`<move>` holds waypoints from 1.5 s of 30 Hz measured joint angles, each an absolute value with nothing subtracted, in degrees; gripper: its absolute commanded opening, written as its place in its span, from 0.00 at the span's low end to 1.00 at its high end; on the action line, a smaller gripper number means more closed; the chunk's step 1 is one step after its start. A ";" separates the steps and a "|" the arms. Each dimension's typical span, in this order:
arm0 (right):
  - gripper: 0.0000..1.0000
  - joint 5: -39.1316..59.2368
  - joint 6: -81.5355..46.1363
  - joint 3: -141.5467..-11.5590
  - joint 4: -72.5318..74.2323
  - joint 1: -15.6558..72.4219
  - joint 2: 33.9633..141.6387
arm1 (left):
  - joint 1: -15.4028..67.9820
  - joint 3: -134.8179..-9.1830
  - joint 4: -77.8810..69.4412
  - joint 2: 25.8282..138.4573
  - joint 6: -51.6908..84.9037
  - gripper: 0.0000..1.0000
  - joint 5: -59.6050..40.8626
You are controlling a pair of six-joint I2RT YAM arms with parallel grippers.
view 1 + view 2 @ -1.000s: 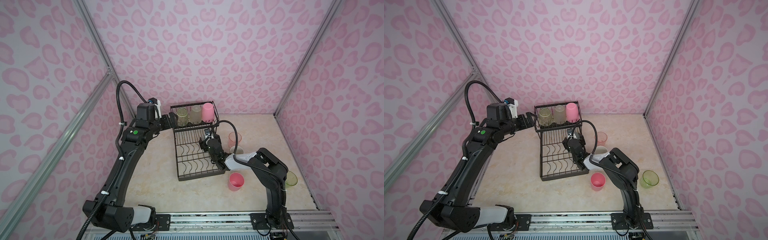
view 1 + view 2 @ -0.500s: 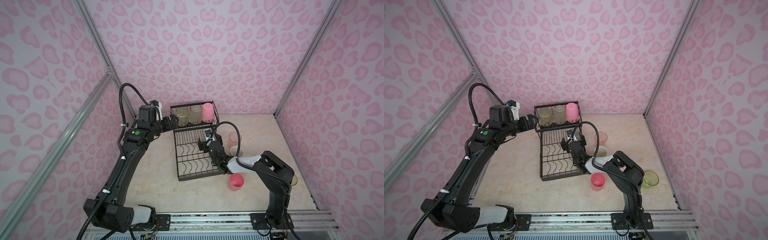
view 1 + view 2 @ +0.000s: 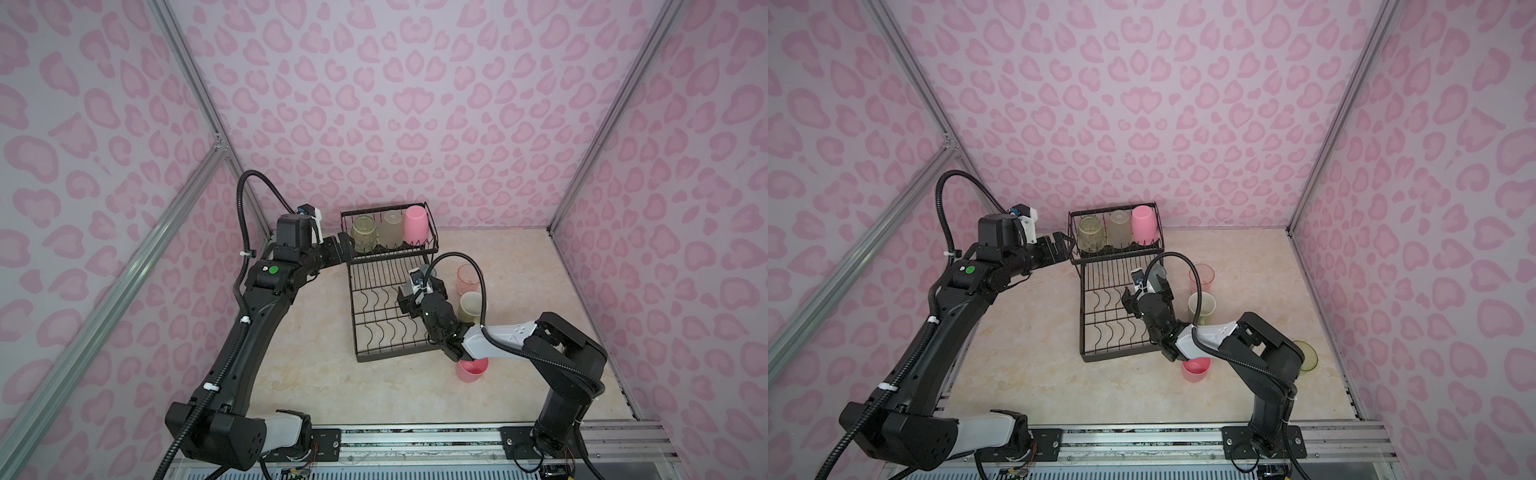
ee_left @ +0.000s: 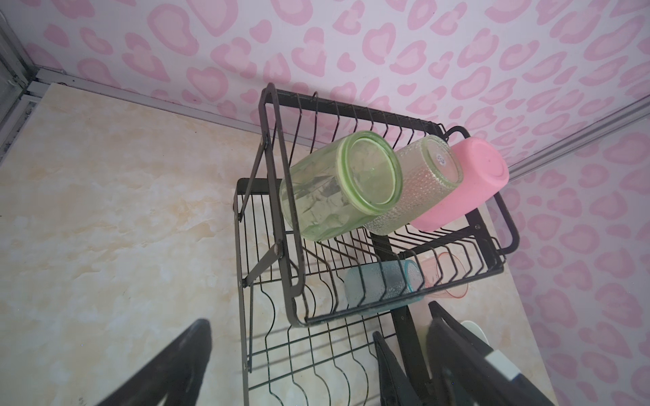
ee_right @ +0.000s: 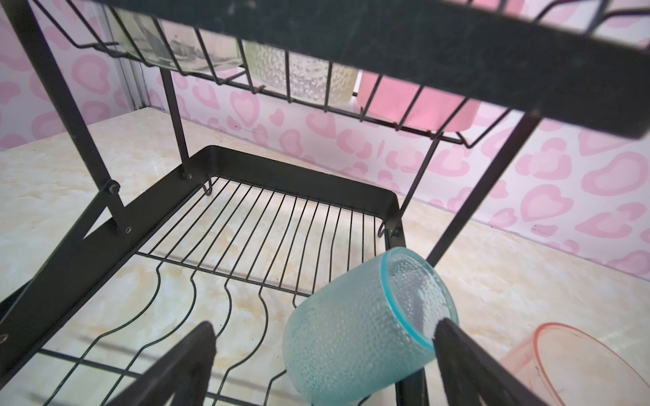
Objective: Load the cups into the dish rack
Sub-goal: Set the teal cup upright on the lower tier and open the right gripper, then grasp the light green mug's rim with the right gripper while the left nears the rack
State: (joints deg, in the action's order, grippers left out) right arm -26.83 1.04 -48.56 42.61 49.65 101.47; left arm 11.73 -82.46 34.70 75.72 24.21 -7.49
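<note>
- At the tray's (image 5: 281, 174) right rail, the right end effector (image 3: 1146, 293) has drawn back a little and risen slightly over the last second. Its arm's elbow sinks low, and the forearm now stretches flat toward the rack (image 3: 353, 311).
- Its jaws stand wide apart. The teal cup (image 5: 351, 316) lies between them on its side, tilted, at that rail of the tray.
- One finger is clear of the cup and the other sits at its rim; whether that one touches, I cannot tell.
- My reading: the teal cup is set down and let go, so four of the eight cups are loaded.
- Up in the basket (image 4: 275, 140), the green cup (image 4: 337, 186), frosted cup (image 4: 422, 182) and pink cup (image 4: 467, 182) lean in a row, bottoms up.
- The left end effector (image 3: 345, 247) hangs just beside the basket's left side, barely shifted, jaws spread with nothing between them.
- Four cups wait on the surface (image 3: 316, 365), right of the rack: orange cup (image 3: 467, 278), mug (image 3: 469, 307), second pink cup (image 3: 471, 372) and, well apart, yellow-green cup (image 3: 1306, 355).
- The orange cup stands nearest the right end effector, just past the rail.
</note>
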 measured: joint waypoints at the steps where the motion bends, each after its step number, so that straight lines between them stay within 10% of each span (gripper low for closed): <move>1: 0.93 -27.00 1.04 -48.05 42.41 49.82 100.84 | 11.73 -82.26 34.70 75.68 24.21 0.97 -7.46; 30: 0.60 -26.24 -20.38 -48.64 -11.46 44.38 73.82 | 11.57 -67.13 34.79 66.24 25.10 0.99 -8.19; 45: 0.52 -12.84 -20.29 -57.93 -27.24 35.05 80.49 | 11.57 -57.82 34.22 58.70 25.06 0.98 -12.43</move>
